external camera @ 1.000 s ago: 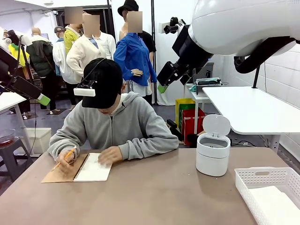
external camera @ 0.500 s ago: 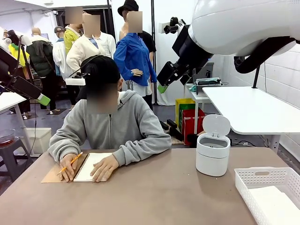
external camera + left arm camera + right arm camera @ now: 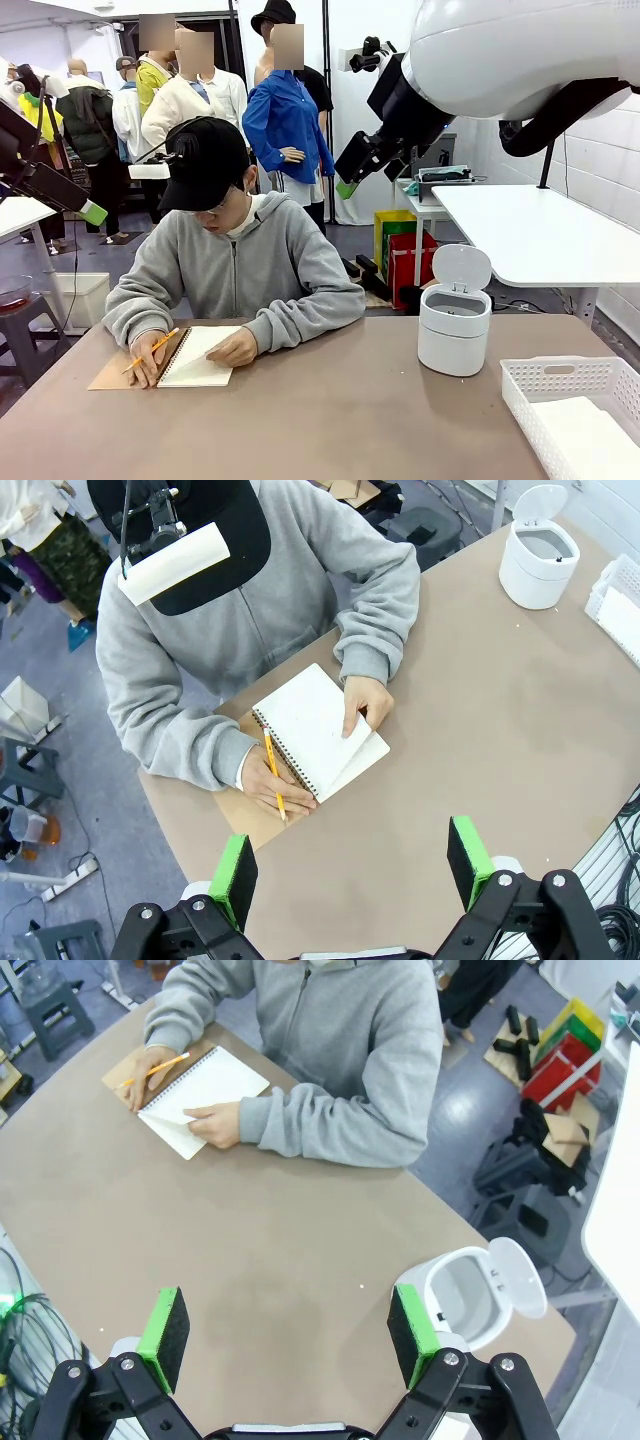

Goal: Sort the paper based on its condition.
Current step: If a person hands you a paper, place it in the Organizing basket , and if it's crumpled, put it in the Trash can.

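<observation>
Hovering released, jaws spread wide and holding nothing, the left end effector [image 3: 350, 868] and right end effector [image 3: 288, 1322] hang above the tabletop [image 3: 330, 420]. Smooth paper [image 3: 580, 435] lies in a white basket [image 3: 560, 378] near the open-lidded bin [image 3: 454, 330]. Well apart from that bin, a person's hand [image 3: 235, 348] rests on a notebook [image 3: 195, 362].

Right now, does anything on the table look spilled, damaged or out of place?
Nothing stands out. The notebook lies flat, the white bin stands upright, lid open, and paper lies flat in the basket.
</observation>
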`<action>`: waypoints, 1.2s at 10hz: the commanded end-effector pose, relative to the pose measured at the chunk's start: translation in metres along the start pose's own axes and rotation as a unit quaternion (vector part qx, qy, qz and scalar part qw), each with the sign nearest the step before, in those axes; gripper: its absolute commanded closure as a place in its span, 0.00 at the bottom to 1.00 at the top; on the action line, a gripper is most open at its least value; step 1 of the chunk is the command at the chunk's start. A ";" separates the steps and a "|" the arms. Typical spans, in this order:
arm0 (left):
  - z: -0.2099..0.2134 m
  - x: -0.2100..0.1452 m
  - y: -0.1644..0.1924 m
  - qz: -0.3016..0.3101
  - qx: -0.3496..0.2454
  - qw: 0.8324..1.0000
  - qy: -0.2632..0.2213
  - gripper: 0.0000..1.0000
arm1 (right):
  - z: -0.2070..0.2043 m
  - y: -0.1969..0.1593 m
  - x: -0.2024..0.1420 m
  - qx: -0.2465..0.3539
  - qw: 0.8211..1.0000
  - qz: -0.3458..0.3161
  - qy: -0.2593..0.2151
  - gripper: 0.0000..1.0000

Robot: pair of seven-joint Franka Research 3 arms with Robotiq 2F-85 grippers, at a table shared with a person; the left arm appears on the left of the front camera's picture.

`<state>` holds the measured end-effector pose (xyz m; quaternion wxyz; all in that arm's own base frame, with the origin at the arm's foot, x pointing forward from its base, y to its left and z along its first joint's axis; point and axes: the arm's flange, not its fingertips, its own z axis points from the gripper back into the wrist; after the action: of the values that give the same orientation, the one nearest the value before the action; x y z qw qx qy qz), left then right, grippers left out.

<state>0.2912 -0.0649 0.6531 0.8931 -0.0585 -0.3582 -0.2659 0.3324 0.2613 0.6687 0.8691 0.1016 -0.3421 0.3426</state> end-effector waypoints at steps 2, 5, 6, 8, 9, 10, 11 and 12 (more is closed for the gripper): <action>0.000 0.000 0.000 0.000 0.001 1.000 -0.002 0.00 | 0.000 0.001 -0.002 0.002 1.000 0.000 0.003 0.00; 0.000 0.000 0.000 0.000 0.001 1.000 -0.002 0.00 | 0.000 0.001 -0.002 0.002 1.000 0.000 0.003 0.00; 0.000 0.000 0.000 0.000 0.001 1.000 -0.002 0.00 | 0.000 0.001 -0.002 0.002 1.000 0.000 0.003 0.00; 0.000 0.000 0.000 0.000 0.001 1.000 -0.002 0.00 | 0.000 0.001 -0.002 0.002 1.000 0.000 0.003 0.00; 0.000 0.000 0.000 0.000 0.001 1.000 -0.002 0.00 | 0.000 0.001 -0.002 0.002 1.000 0.000 0.003 0.00; 0.000 0.000 0.000 0.000 0.001 1.000 -0.002 0.00 | 0.000 0.001 -0.002 0.002 1.000 0.000 0.003 0.00; 0.000 0.000 0.000 0.000 0.001 1.000 -0.002 0.00 | 0.000 0.001 -0.002 0.002 1.000 0.000 0.003 0.00; 0.000 0.000 0.000 0.000 0.001 1.000 -0.002 0.00 | 0.000 0.001 -0.002 0.002 1.000 0.000 0.003 0.00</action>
<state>0.2912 -0.0649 0.6531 0.8931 -0.0585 -0.3582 -0.2659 0.3324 0.2613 0.6687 0.8691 0.1016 -0.3421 0.3426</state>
